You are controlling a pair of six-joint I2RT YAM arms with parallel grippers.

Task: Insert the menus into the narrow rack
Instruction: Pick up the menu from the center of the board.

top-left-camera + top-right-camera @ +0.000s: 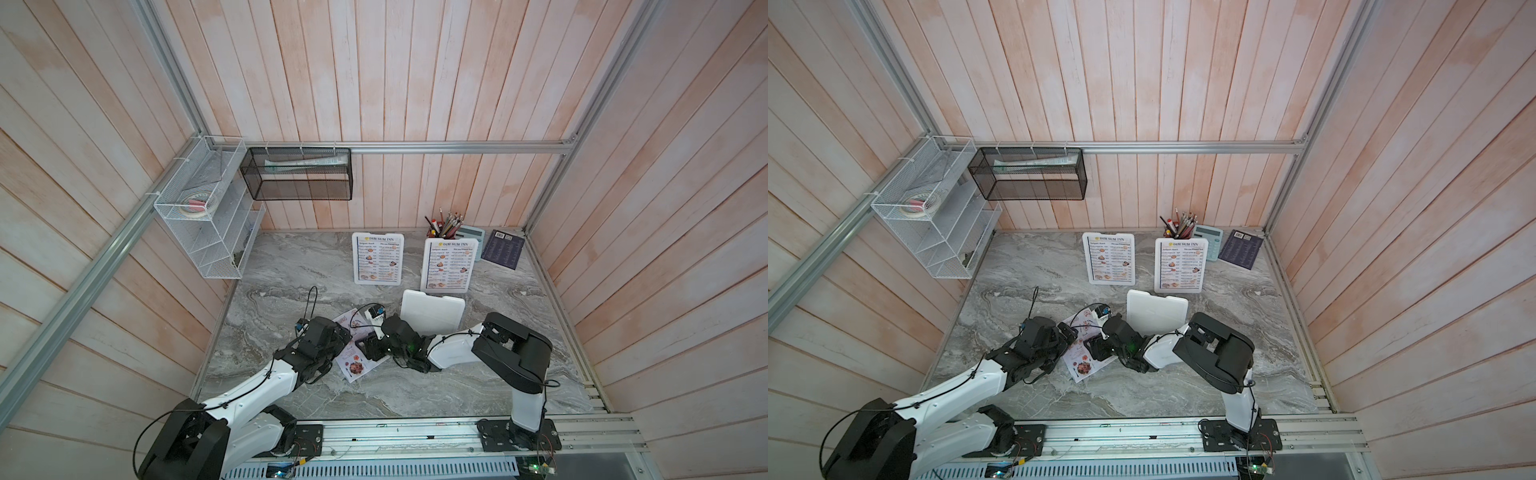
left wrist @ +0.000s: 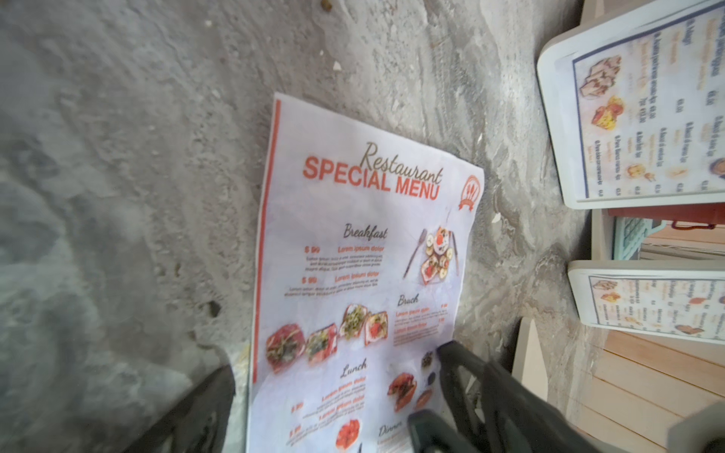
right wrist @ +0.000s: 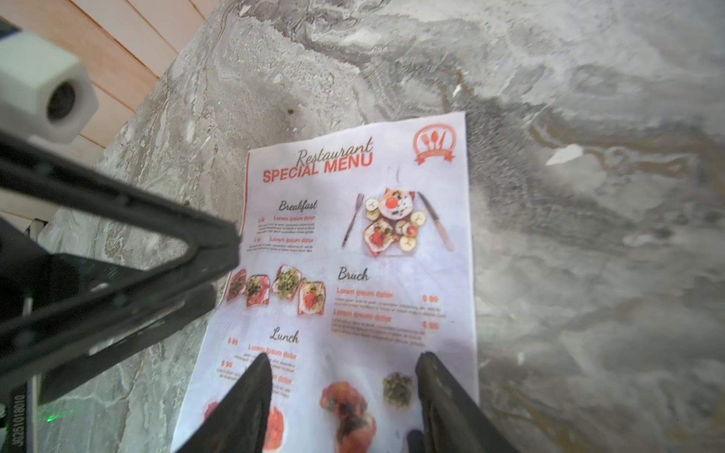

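The colourful Special Menu (image 1: 357, 366) (image 2: 353, 255) (image 3: 353, 274) lies flat on the marble table between both arms. My left gripper (image 2: 335, 361) (image 1: 345, 334) is open and straddles the sheet's long edge, one finger off the paper and one over it. Facing it, my right gripper (image 3: 343, 356) (image 1: 370, 345) is open, both fingers low over the sheet with nothing between them. Two DIM SUM INN menus (image 1: 377, 258) (image 1: 449, 266) lean upright at the back in both top views. A narrow black mesh rack (image 1: 297, 174) hangs on the back rail with paper inside.
A white wire rack (image 1: 203, 220) hangs on the left wall. A blank white board (image 1: 432, 311) stands just behind the right arm. Back right are a pen cup (image 1: 444, 224), a calculator (image 1: 474, 241) and a dark purple booklet (image 1: 503, 248).
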